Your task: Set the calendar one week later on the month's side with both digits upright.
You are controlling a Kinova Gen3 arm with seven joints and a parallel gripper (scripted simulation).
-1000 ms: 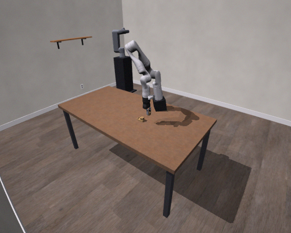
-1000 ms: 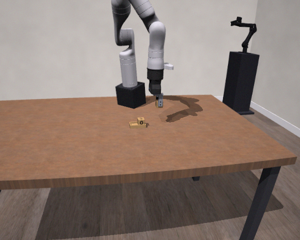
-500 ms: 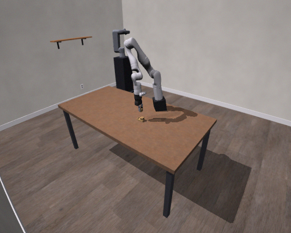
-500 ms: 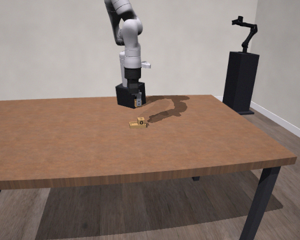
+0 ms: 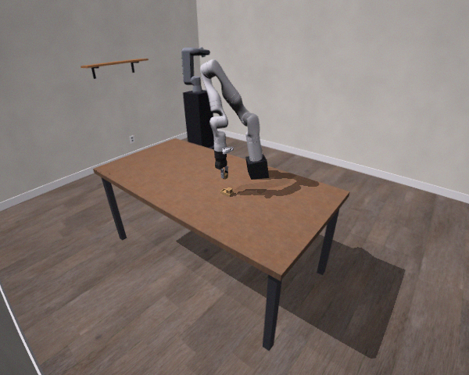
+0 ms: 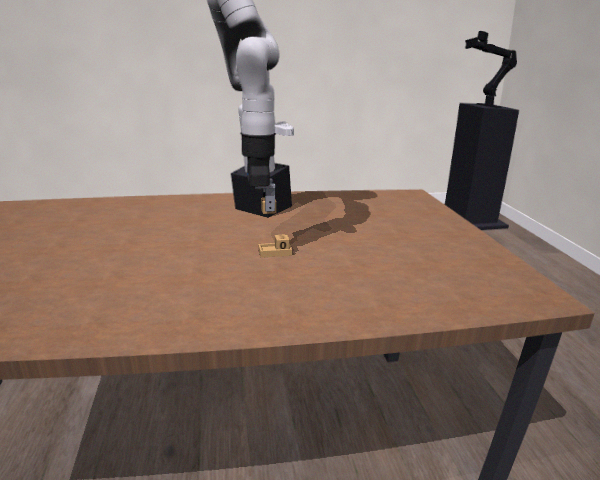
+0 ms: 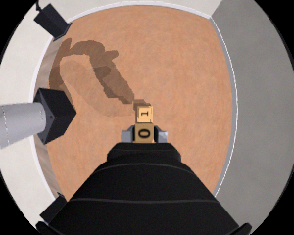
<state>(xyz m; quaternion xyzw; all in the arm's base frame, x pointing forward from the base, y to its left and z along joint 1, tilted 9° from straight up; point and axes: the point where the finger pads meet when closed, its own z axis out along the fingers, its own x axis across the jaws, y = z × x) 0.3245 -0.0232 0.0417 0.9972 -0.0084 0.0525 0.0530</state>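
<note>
While the pincer (image 6: 267,205) hangs above the desk (image 6: 135,289), it pinches one small wooden cube (image 7: 143,132), whose near face reads 0 in the wrist view. Below, the tray (image 6: 269,251) lies flat with the other cube (image 6: 281,241) standing at its right end, also showing 0. Such a cube looks light, rigid and smooth, so I judge that a square grip on two opposite faces suits it best, lest it twist between the fingers.
</note>
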